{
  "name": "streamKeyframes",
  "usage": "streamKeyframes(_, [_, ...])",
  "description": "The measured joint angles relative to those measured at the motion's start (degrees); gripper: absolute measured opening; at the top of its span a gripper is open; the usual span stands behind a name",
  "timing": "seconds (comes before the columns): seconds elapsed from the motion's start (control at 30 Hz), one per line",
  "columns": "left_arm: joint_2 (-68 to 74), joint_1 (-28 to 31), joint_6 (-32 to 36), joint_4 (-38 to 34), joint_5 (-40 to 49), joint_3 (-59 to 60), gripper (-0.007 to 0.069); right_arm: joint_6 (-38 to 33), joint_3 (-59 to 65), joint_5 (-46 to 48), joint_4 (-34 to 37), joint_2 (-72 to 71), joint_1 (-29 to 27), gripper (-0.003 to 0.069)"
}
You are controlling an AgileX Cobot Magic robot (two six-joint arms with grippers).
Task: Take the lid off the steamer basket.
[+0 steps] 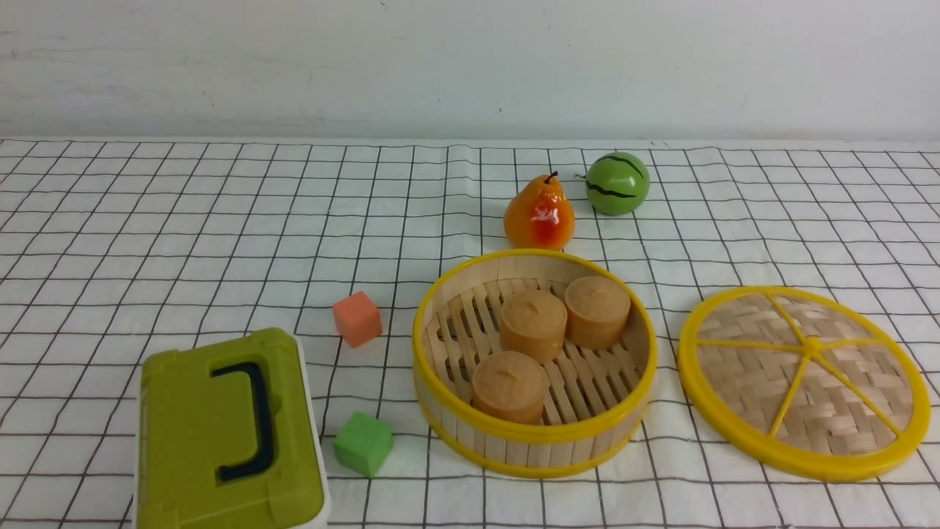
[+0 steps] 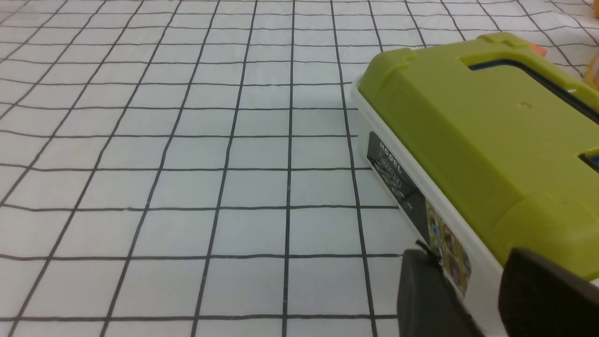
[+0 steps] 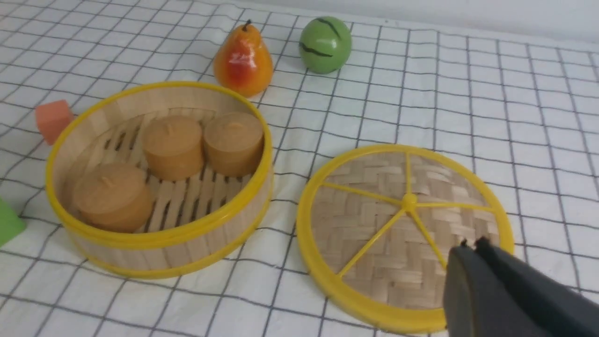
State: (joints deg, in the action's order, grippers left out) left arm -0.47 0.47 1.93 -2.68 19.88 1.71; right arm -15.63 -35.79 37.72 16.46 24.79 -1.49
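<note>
The steamer basket (image 1: 532,441) stands uncovered near the middle of the cloth, with three tan round buns (image 1: 532,323) on its slatted floor. The lid (image 1: 804,382) lies flat on the cloth just right of it, woven side up, apart from the basket. No arm shows in the front view. In the right wrist view my right gripper (image 3: 472,244) hovers over the near edge of the lid (image 3: 402,234), its fingers pressed together and holding nothing; the basket (image 3: 164,234) is beside the lid. My left gripper (image 2: 468,262) is open beside the olive-green box.
An olive-green box (image 1: 220,433) with a dark handle sits at the front left. An orange cube (image 1: 358,318) and a green cube (image 1: 363,442) lie between the box and the basket. A toy pear (image 1: 540,214) and a green melon ball (image 1: 617,183) stand behind the basket.
</note>
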Motion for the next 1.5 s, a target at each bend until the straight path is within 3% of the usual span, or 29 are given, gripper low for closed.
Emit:
streamKeyframes(0.2, [0.0, 0.0, 0.0, 0.0, 0.0, 0.0, 0.0239, 1.7, 19.9, -21.9, -3.4, -11.4, 0.0, -0.0020])
streamKeyframes(0.37, [0.0, 0.0, 0.0, 0.0, 0.0, 0.0, 0.0239, 10.3, 33.8, -32.3, -7.4, -20.7, 0.0, -0.0023])
streamKeyframes(0.57, [0.0, 0.0, 0.0, 0.0, 0.0, 0.0, 0.0239, 17.5, 37.3, -25.7, -10.8, -25.3, 0.0, -0.0023])
streamKeyframes(0.87, [0.0, 0.0, 0.0, 0.0, 0.0, 0.0, 0.0239, 18.0, 37.3, -17.5, -13.4, -25.4, 0.0, -0.0023])
streamKeyframes(1.5, [0.0, 0.0, 0.0, 0.0, 0.0, 0.0, 0.0239, 18.1, 36.9, -15.7, -13.5, -25.4, 0.0, -0.0022])
